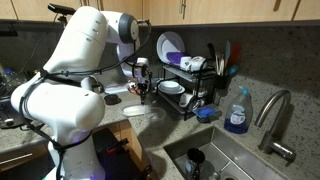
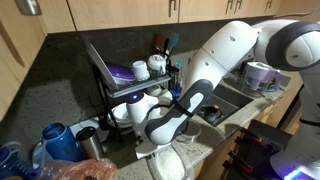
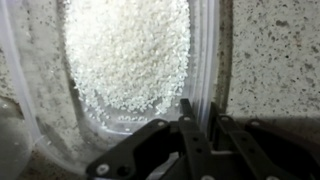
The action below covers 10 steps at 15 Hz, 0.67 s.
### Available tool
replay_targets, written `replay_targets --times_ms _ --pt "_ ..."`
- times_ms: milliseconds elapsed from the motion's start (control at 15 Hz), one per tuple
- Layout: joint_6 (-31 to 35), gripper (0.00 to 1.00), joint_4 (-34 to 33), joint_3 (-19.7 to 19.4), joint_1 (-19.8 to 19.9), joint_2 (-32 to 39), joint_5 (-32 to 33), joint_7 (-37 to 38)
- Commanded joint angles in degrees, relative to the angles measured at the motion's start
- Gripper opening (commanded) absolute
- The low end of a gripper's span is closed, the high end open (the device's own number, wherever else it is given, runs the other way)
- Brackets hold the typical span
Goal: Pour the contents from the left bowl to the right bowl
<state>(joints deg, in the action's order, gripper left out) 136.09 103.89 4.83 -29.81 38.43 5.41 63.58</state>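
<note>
Sitting flat on the speckled stone counter (image 3: 270, 50): small shallow pale cream bowl (image 3: 204, 50), walls translucent in the wrist view, heaped with small white grains (image 3: 125, 50) like rice. Also visible in an exterior view (image 2: 170, 165), low in the foreground, directly beneath the wrist.

Clamped at the near rim by the gripper (image 3: 200, 108): dark fingers (image 3: 186, 115) drawn close together, one inside the wall and one outside, pinching the bowl's edge between them.

At the lower left edge of the wrist view, just beside the cream bowl: part of a round greyish glass-like bowl (image 3: 8, 135); touching or apart, impossible to tell.

Reaching down over both, in both exterior views: white robot arm (image 1: 85, 45), gripper (image 1: 143, 88) low at the counter.

Behind the gripper: black wire dish rack (image 1: 205, 95) loaded with white dishes (image 1: 172, 88).

Farther off along the counter: blue soap bottle (image 1: 237, 112), curved faucet (image 1: 275, 105), steel sink (image 1: 235, 160).
</note>
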Motion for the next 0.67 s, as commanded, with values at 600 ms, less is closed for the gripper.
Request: replay_targets --times_ms 600 --pt "-1.3 0.02 2.0 1.1 -0.1 -3.5 0.0 1.0"
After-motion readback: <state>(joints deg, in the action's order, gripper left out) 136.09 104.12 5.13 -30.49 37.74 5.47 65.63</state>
